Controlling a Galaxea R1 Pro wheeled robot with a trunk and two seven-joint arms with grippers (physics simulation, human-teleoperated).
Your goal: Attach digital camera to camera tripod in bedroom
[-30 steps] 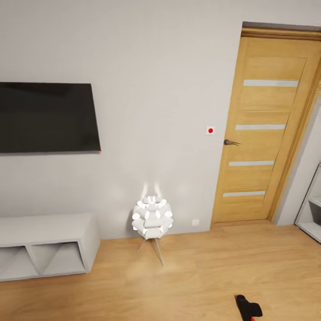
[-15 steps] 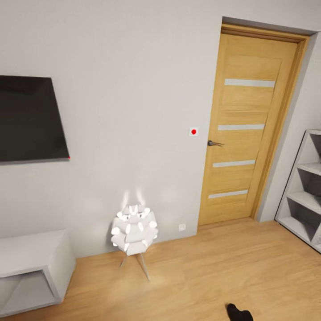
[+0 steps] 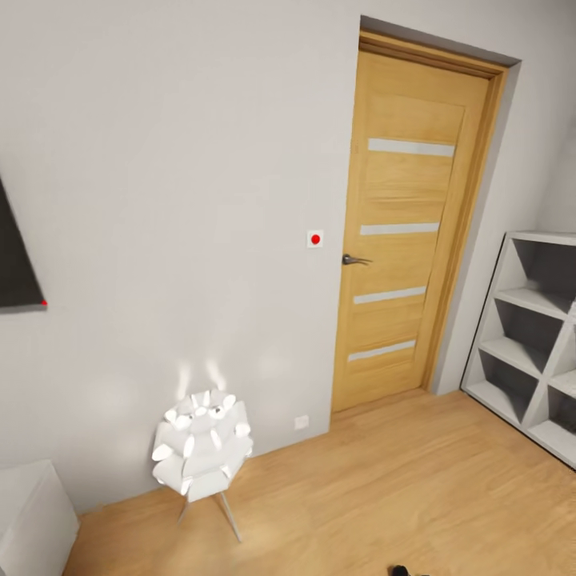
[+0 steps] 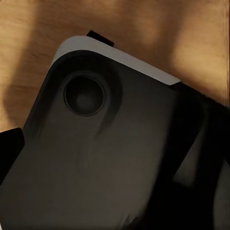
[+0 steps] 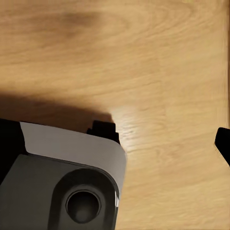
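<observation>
The whole head view has swung to the right: the wooden door (image 3: 404, 228) now sits near the middle, the black screen (image 3: 14, 256) is almost off the left edge, and white cube shelves (image 3: 528, 336) have come in on the right. So the robot is turning, searching the bedroom. The camera is not in sight yet, and only the black top of what looks like the tripod shows at the bottom edge. Whether either gripper is open or closed, I cannot tell; the wrist views look down over the robot's dark base (image 4: 105, 158) at wood floor (image 5: 143, 57)

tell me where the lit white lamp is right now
In the head view the lamp stands on the wood floor at lower left, against the grey wall, left of the wooden door.
</observation>
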